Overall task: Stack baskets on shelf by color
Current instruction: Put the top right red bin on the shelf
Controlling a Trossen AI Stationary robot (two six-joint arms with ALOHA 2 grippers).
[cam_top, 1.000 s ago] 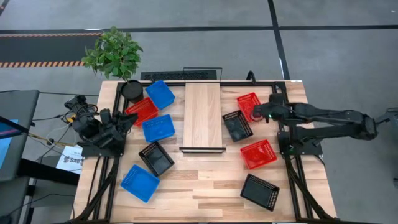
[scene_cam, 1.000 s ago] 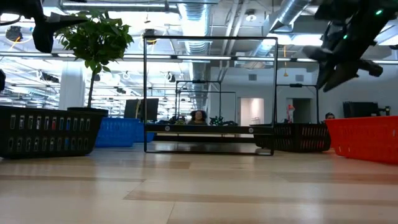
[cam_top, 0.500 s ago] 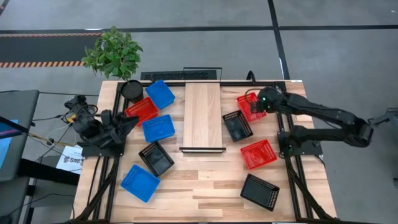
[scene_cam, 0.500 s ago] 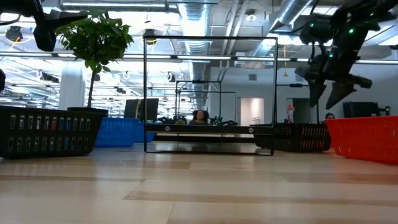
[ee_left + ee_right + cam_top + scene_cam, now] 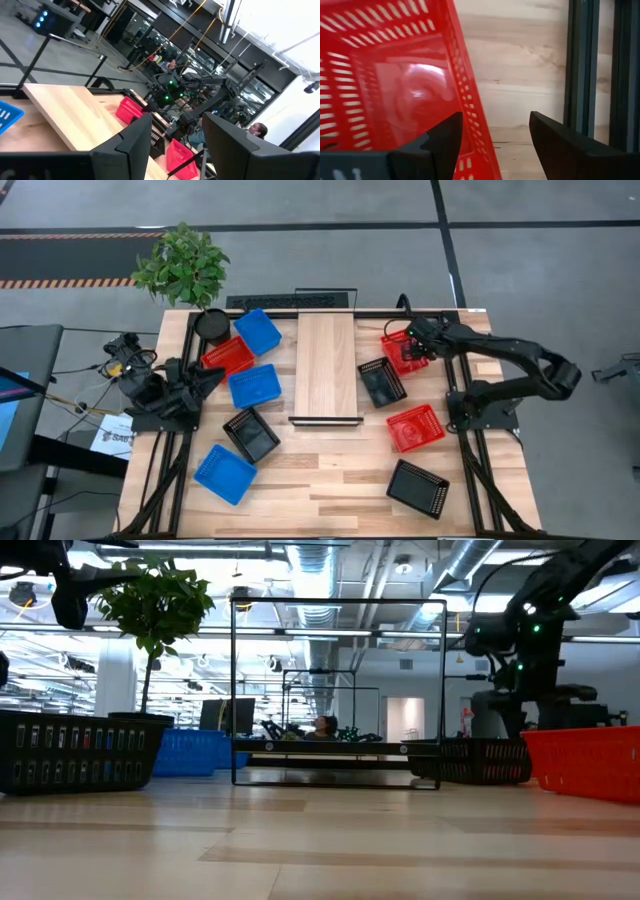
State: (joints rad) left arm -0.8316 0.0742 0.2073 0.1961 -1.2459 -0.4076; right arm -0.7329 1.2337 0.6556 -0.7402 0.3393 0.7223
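Red basket [image 5: 401, 350] near the rear right corner of the worktop [image 5: 330, 470], right of the shelf [image 5: 326, 367] and just behind a black basket [image 5: 381, 381]. Set askew to the worktop edges; long axis not judged with confidence. In the right wrist view, outer wall [image 5: 465, 100] running up between the two fingers [image 5: 440, 145], one finger over the basket's inside, the other over bare wood outside.

Right hand [image 5: 413, 340] directly above that basket's outer rim, released and part open, nothing held. Clearly the nearer arm. Judged: straight descent onto the wall required, then closure; a small sideways error likely to miss the thin rim.

Shelf bare, no baskets stacked yet. Second red basket [image 5: 415, 427] nearer the front, third red basket [image 5: 229, 357] left of the shelf.

Left hand [image 5: 207, 377] waiting by the left edge, part open, empty.
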